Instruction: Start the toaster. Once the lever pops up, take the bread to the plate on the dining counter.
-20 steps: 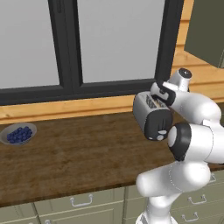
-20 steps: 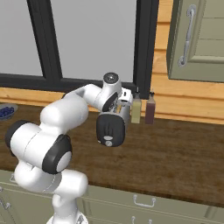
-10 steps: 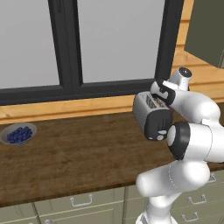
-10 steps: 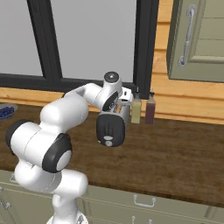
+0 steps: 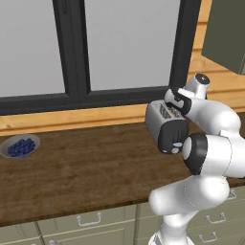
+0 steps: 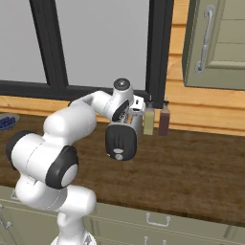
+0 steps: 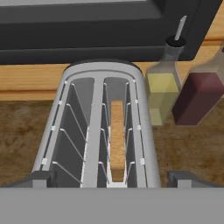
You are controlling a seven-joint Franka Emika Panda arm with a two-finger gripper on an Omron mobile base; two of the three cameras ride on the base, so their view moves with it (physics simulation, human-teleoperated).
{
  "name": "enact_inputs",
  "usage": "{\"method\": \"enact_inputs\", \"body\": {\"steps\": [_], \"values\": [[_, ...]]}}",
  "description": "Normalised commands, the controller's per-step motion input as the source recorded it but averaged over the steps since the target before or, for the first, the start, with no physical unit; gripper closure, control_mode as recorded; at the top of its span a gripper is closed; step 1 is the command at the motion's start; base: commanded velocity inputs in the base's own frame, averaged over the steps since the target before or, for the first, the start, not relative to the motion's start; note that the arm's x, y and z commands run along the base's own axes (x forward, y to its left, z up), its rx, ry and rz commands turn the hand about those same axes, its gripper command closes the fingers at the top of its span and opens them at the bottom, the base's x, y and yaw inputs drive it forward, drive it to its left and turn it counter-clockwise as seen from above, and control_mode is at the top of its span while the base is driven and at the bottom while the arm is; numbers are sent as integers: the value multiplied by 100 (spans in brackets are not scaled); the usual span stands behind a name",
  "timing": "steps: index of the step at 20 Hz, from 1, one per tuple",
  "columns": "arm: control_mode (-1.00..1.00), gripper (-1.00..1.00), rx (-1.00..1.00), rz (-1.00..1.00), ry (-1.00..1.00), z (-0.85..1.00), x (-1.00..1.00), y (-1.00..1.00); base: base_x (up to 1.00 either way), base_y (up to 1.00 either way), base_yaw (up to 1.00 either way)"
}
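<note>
You're facing a dark wood counter [image 5: 86, 172] under a black-framed window [image 5: 76, 48], with beige drawers [image 5: 86, 222] below and a green cabinet [image 6: 215, 43] at upper right. No writing is legible. The toaster [image 7: 103, 127] stands near two bottles [image 7: 183, 92]; the bread [image 7: 117, 140] sits down in its right slot. Your gripper [image 7: 109, 177] hovers open above it, one fingertip on each side. A bowl [image 5: 19, 146] of blueberries lies far left.

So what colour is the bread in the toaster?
Tan, seen edge-on. The hand view shows the bread best.
</note>
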Motion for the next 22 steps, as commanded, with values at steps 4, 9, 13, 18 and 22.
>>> {"method": "enact_inputs", "body": {"steps": [4, 9, 13, 18, 22], "values": [[-100, -100, 0, 0, 0, 0, 0, 0, 0, 0, 0], [-100, -100, 0, 0, 0, 0, 0, 0, 0, 0, 0], [-100, -100, 0, 0, 0, 0, 0, 0, 0, 0, 0], [-100, -100, 0, 0, 0, 0, 0, 0, 0, 0, 0], [-100, -100, 0, 0, 0, 0, 0, 0, 0, 0, 0]]}}
